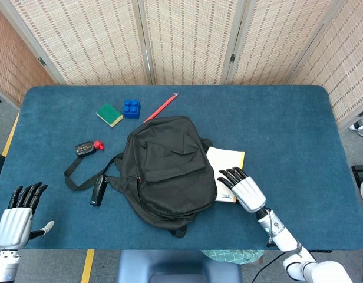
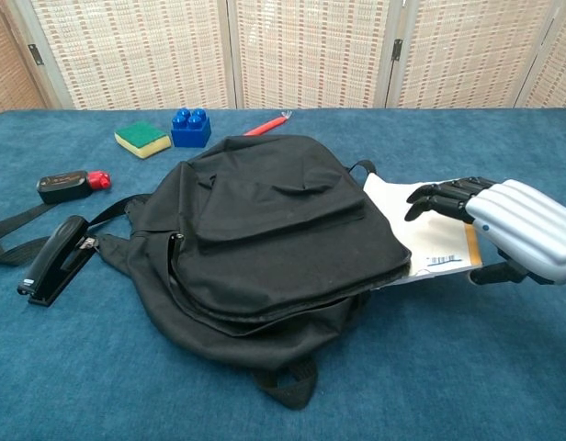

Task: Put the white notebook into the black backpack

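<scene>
Black backpack (image 1: pixel 170 168) lies flat mid-desk, straps trailing off to its left side. White notebook (image 1: pixel 226 173) lies flat just beside the backpack's right edge, one side tucked under the bag; barcode label visible near its front corner in the chest view.

Right robot hand (image 1: pixel 245 190) sits over the notebook's near corner, fingers (image 2: pixel 439 197) extended and slightly apart, reaching across the cover toward the backpack. Nothing is gripped; cannot tell whether the fingertips actually touch the paper.

Left robot hand (image 1: pixel 17 217) is at the front left corner of the desk (image 1: pixel 287 118), palm down, fingers spread, holding nothing, well apart from everything.

Other items: black stapler (image 1: pixel 99 190) beside the strap; small black device with a red tip (image 1: pixel 86 148) further back; green sponge (image 1: pixel 109 114) and blue toy brick (image 1: pixel 131 108) side by side near the back; red pen (image 1: pixel 159 109) lying diagonally just behind the backpack.
</scene>
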Robot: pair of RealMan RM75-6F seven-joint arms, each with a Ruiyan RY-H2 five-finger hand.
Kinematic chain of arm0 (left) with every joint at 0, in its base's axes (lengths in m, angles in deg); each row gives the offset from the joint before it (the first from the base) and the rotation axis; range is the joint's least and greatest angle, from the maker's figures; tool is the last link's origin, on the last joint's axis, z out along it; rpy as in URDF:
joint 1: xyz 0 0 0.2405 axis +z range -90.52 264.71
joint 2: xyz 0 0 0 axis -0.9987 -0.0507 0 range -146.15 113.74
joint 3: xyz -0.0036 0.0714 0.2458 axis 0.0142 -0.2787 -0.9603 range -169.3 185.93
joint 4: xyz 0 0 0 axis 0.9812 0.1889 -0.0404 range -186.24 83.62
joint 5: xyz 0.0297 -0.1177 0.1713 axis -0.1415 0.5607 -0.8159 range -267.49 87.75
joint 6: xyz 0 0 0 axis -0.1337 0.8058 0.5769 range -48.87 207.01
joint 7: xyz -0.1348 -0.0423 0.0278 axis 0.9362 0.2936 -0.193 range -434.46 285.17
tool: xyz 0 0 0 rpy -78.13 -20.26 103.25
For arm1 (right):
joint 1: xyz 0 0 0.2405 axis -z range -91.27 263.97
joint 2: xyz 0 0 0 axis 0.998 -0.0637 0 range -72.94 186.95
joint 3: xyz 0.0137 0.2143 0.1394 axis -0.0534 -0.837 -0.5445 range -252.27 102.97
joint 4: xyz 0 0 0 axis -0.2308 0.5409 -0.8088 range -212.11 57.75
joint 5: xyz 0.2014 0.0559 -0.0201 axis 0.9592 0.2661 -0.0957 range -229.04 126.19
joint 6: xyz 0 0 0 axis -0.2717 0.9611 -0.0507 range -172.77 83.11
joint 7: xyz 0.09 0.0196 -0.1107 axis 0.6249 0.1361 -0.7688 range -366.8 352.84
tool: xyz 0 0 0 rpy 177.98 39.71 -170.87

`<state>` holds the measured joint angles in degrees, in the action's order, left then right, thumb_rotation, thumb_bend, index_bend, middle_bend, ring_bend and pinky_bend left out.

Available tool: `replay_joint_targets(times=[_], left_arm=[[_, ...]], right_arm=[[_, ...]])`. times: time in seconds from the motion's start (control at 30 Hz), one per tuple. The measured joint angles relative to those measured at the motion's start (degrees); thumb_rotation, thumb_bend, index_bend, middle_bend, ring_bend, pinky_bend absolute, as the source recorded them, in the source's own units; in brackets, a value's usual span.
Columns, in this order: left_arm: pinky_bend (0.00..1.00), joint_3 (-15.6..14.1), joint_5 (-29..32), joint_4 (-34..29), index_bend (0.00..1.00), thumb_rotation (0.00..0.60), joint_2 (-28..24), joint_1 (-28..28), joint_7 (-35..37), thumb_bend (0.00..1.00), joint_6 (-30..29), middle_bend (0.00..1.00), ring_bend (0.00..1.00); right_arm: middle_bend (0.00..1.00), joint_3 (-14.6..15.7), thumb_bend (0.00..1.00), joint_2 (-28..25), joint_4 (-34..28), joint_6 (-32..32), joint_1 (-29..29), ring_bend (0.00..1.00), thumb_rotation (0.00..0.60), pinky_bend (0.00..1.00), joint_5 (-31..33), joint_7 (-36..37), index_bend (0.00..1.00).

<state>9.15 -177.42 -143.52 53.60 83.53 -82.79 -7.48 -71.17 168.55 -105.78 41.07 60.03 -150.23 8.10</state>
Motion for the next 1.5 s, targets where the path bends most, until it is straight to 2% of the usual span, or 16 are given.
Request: replay_joint_targets(times=[0.4, 0.57, 0.73, 0.93, 1.1, 1.5], left_arm=[[0.00, 0.14, 0.30, -0.17, 0.15, 0.600, -0.07, -0.23, -0.25, 0.22, 0.41, 0.11, 0.12], [0.00, 0.22, 0.35, -0.16, 0.15, 0.600, -0.07, -0.33, -0.15, 0.22, 0.48, 0.11, 0.12], [0.00, 0.28, 0.26, 0.06, 0.14, 0.600, -0.17, -0.39, 0.19, 0.22, 0.41, 0.11, 0.12], [0.00, 0.28, 0.02, 0.16, 0.14, 0.600, -0.44, -0.64, 0.28, 0.22, 0.62, 0.11, 0.12], [0.00, 0.49, -0.43, 0.20, 0.14, 0.600, -0.75, -1.12, 0.37, 0.22, 0.75, 0.11, 0.12], [0.00, 1.24, -4.01, -0.59, 0.14, 0.600, -2.34, -5.69, 0.38, 0.22, 4.31, 0.11, 0.12]], right_arm=[[0.33, -1.22, 0.33, 1.57, 0.71, 1.28, -0.29, 0.25, 0.600, 0.21, 1.03, 0.50, 0.56], [0.38, -1.39, 0.33, 2.01, 1.66, 0.69, -0.22, 0.28, 0.600, 0.21, 1.51, -0.20, 0.68], [0.42, -1.55, 0.33, 2.08, 2.89, 1.28, -0.20, 0.31, 0.600, 0.22, 1.67, -0.77, 0.76], [0.42, -1.74, 0.34, 1.35, 4.83, 2.32, -0.13, 0.33, 0.600, 0.22, 1.85, -1.31, 0.77], [0.42, -2.09, 0.41, 0.13, 5.73, 4.51, 0.17, 0.34, 0.600, 0.22, 2.03, -1.88, 0.77], [0.42, -4.46, 0.44, -6.16, 4.17, 15.01, 2.00, 0.36, 0.600, 0.22, 3.01, -4.63, 0.77]])
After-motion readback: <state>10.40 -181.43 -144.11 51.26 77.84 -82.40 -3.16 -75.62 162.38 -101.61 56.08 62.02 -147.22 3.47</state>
